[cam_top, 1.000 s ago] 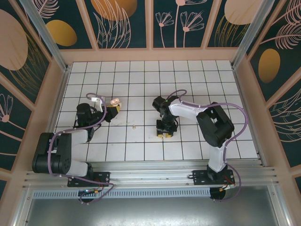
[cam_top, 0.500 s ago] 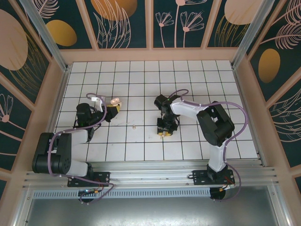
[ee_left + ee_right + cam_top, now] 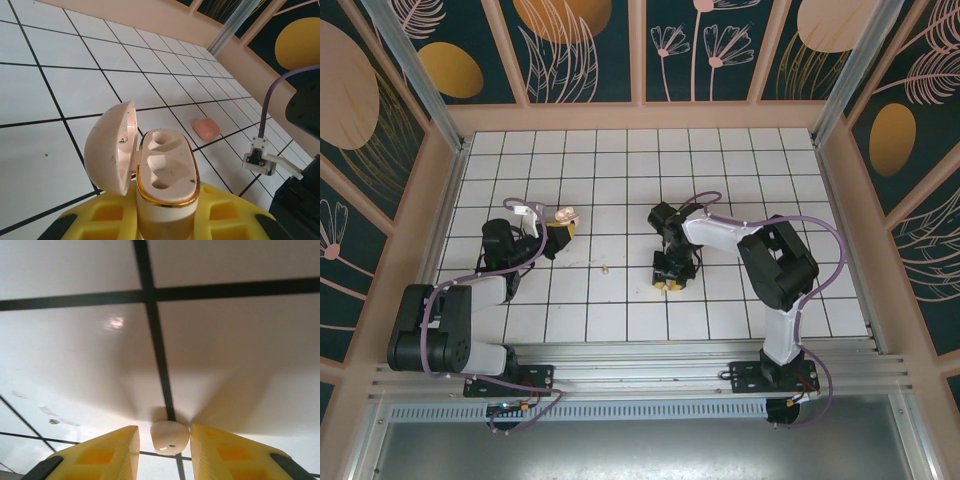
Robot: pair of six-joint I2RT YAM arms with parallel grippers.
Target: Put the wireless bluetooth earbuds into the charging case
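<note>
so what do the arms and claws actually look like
Both the left arm and right arm mix chunky black joints with white links, and a purple cable loops along each. The left claw and right claw have blocky yellow fingers with square recesses and black patches.

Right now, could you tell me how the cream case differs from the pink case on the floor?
The cream case stands open, its lid swung aside and its sockets empty; the pink case is closed. The cream case is upright, gripped by the left end effector; the pink case lies free on the floor. The cream case has a gold rim; the pink case shows none. Both are small, rounded and smooth.
</note>
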